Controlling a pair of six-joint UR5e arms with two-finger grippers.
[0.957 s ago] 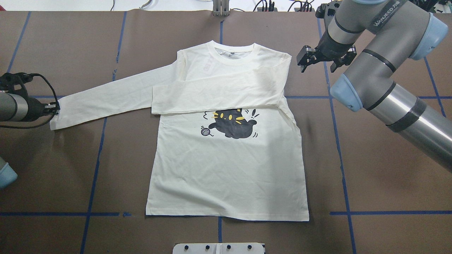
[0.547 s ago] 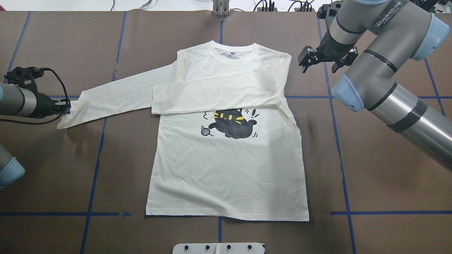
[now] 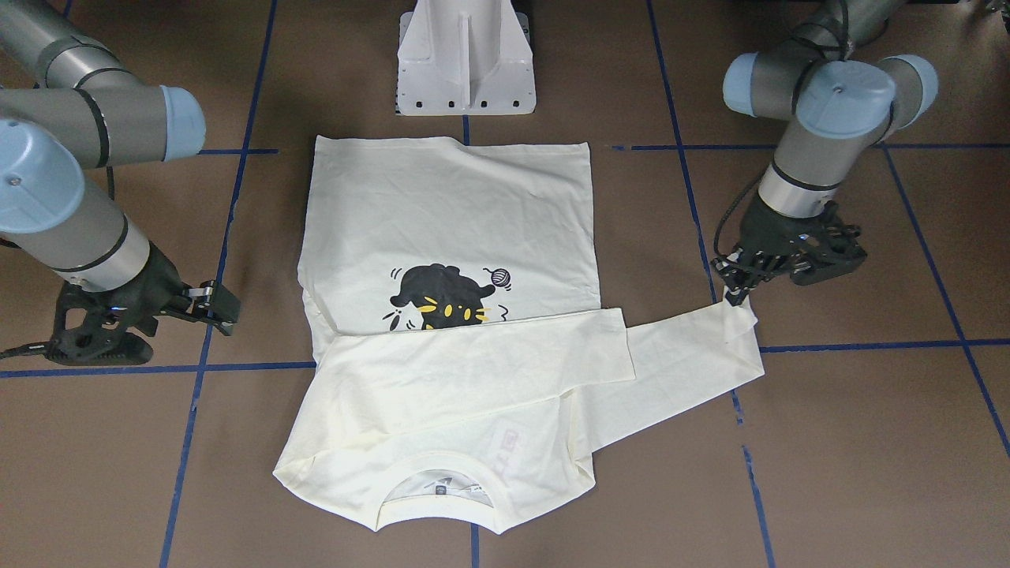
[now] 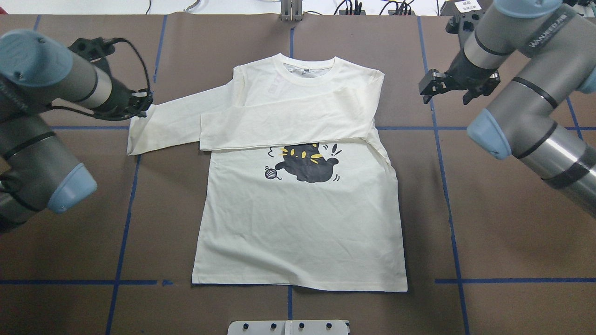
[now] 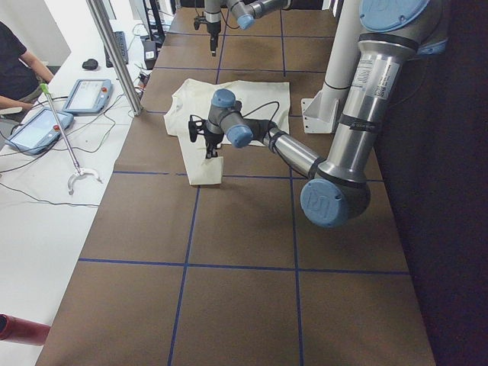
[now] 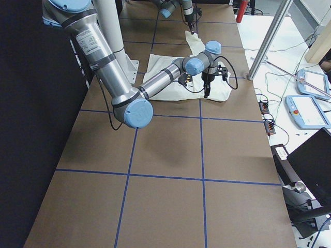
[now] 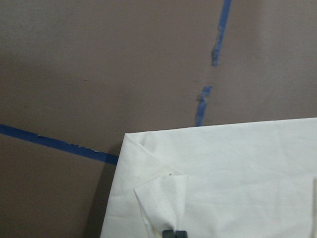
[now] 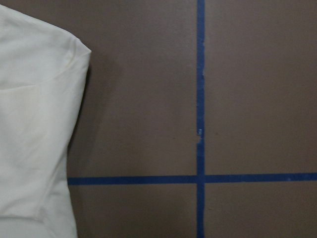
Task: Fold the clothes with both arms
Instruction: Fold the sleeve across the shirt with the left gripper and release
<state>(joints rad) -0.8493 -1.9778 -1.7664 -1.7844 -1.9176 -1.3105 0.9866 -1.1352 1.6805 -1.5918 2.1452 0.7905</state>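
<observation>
Sleeve cuff [image 4: 143,117] was clamped by left gripper [image 4: 148,106], doubled back over the sleeve [image 4: 179,122]. Right gripper [image 4: 448,90] was seen with jaws apart, near shirt [image 4: 298,223] shoulder, clear of it.

Even light is given from above. Soft shadows are cast on the table [image 4: 489,223] beside the shirt [image 4: 298,223], and glare is seen on the right arm [image 4: 556,152].

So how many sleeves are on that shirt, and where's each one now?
2. One sleeve lies folded across the chest, its edge along the top of the cat print; the other sleeve sticks out sideways, its cuff pinched in the left gripper.
</observation>
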